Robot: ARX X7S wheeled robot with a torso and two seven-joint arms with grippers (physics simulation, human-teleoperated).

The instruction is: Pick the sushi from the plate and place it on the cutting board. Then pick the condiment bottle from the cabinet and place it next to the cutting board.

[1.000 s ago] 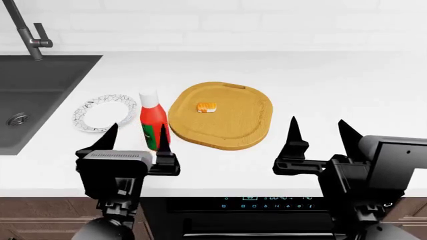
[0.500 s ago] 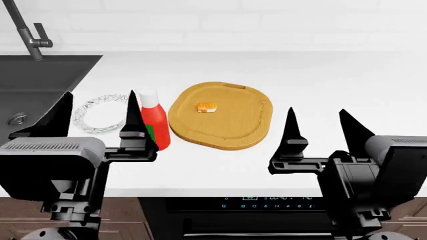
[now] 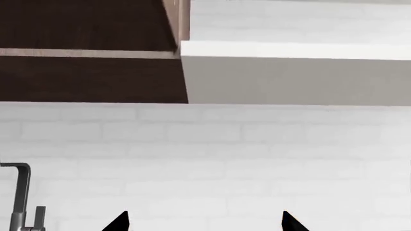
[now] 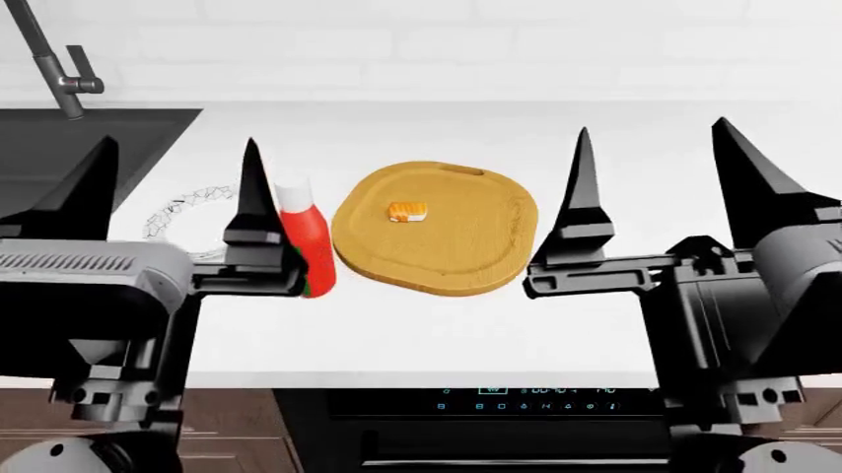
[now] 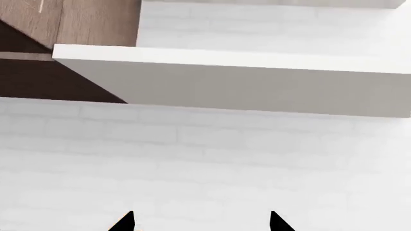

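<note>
Home kitchen, clear as day. White countertop (image 4: 435, 325) runs wall to wall, dark sink (image 4: 79, 138) set in at left, grey faucet (image 4: 46, 59) rising over it. White brick backsplash (image 3: 212, 144) behind. Oven control panel (image 4: 526, 402) glows under front edge. Dark wood wall cabinet (image 3: 83, 48) and pale range hood (image 5: 257, 82) overhead. Wooden cutting board (image 4: 455, 246), plate (image 4: 184, 212), condiment bottle (image 4: 306, 241) out on top.

orange-topped sushi (image 4: 408, 211) on honey wooden cutting board (image 4: 455, 251), red condiment bottle (image 4: 306, 239) upright just beside board, crackle-rim plate (image 4: 188, 206) partly hidden, seemingly empty
</note>
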